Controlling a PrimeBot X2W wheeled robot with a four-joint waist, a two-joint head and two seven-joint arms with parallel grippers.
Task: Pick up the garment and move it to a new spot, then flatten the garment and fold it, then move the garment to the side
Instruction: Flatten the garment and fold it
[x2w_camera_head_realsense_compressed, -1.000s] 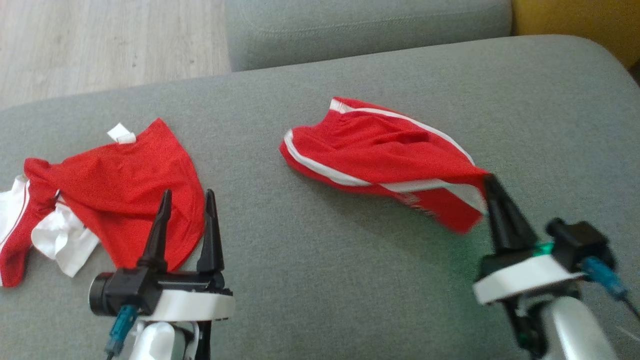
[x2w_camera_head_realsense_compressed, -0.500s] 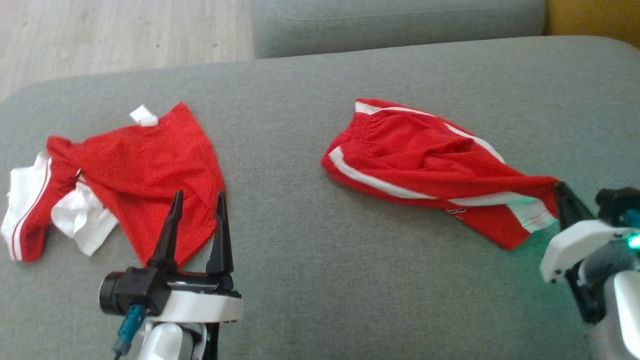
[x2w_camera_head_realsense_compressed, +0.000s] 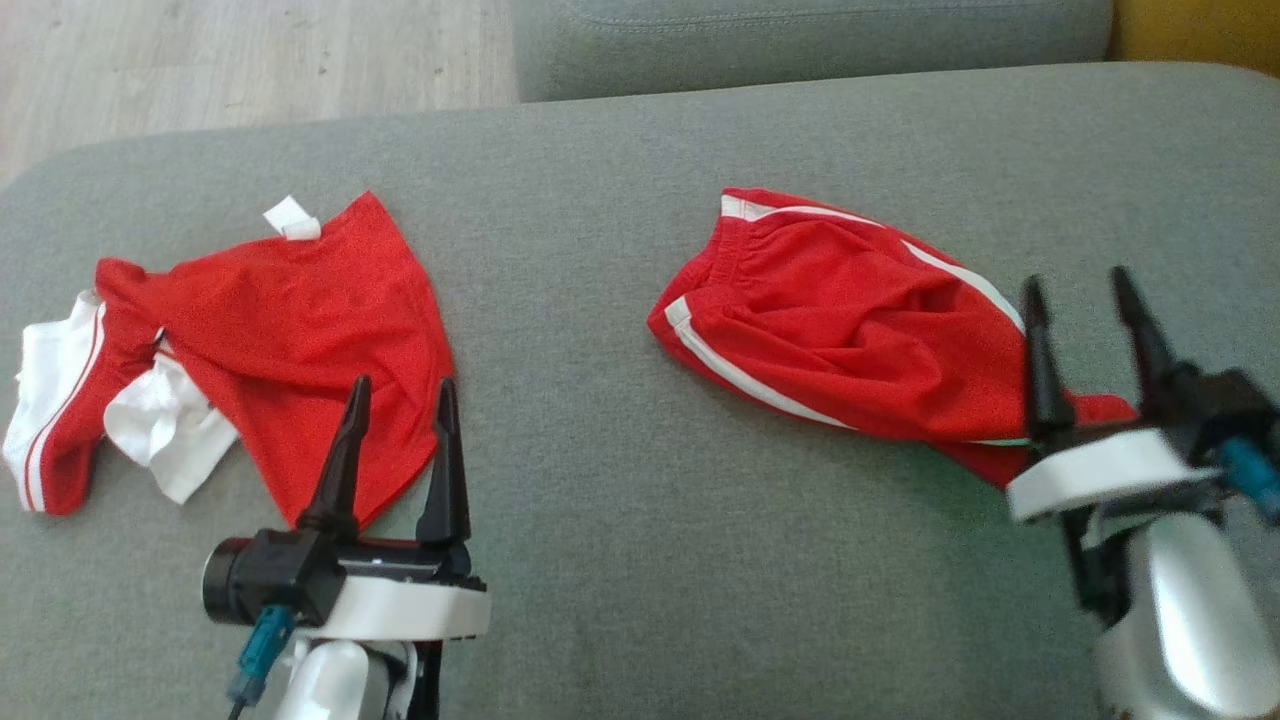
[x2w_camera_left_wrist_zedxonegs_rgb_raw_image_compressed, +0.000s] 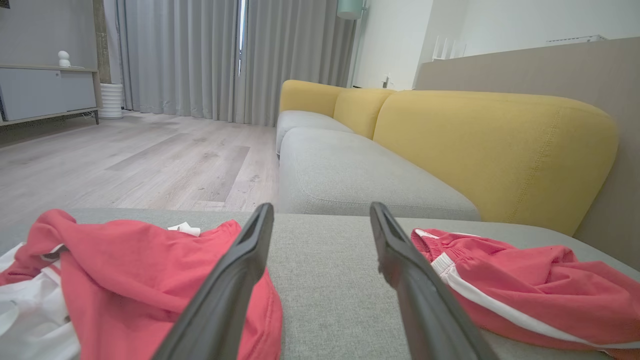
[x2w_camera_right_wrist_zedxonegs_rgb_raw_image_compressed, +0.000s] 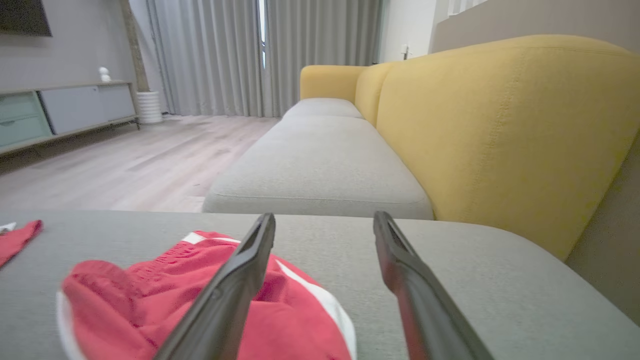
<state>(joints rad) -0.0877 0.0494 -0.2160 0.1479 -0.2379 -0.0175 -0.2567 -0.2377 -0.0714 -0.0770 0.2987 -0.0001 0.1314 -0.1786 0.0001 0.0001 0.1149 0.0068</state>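
The garment (x2w_camera_head_realsense_compressed: 850, 330), red shorts with white side stripes, lies crumpled on the grey sofa cushion (x2w_camera_head_realsense_compressed: 620, 580) right of centre. My right gripper (x2w_camera_head_realsense_compressed: 1078, 285) stands open at its right end, fingers upright over the lower right corner of the cloth with nothing between them. In the right wrist view the shorts (x2w_camera_right_wrist_zedxonegs_rgb_raw_image_compressed: 165, 290) lie below and left of the open right gripper (x2w_camera_right_wrist_zedxonegs_rgb_raw_image_compressed: 325, 216). My left gripper (x2w_camera_head_realsense_compressed: 403, 385) is open and empty at the lower left. The left wrist view shows the left gripper (x2w_camera_left_wrist_zedxonegs_rgb_raw_image_compressed: 321, 207) open, with the shorts (x2w_camera_left_wrist_zedxonegs_rgb_raw_image_compressed: 525, 280) off to its right.
A second red garment with white parts (x2w_camera_head_realsense_compressed: 270, 330) lies spread at the cushion's left, its lower edge under my left fingers. Another grey cushion (x2w_camera_head_realsense_compressed: 800, 40) lies beyond, wooden floor (x2w_camera_head_realsense_compressed: 250, 60) at the far left. A yellow backrest (x2w_camera_right_wrist_zedxonegs_rgb_raw_image_compressed: 500, 125) runs along the right.
My right gripper has opened and let go of the shorts' corner. The cloth has dropped back onto the cushion and bunched up. The head camera has shifted; the left arm holds still.
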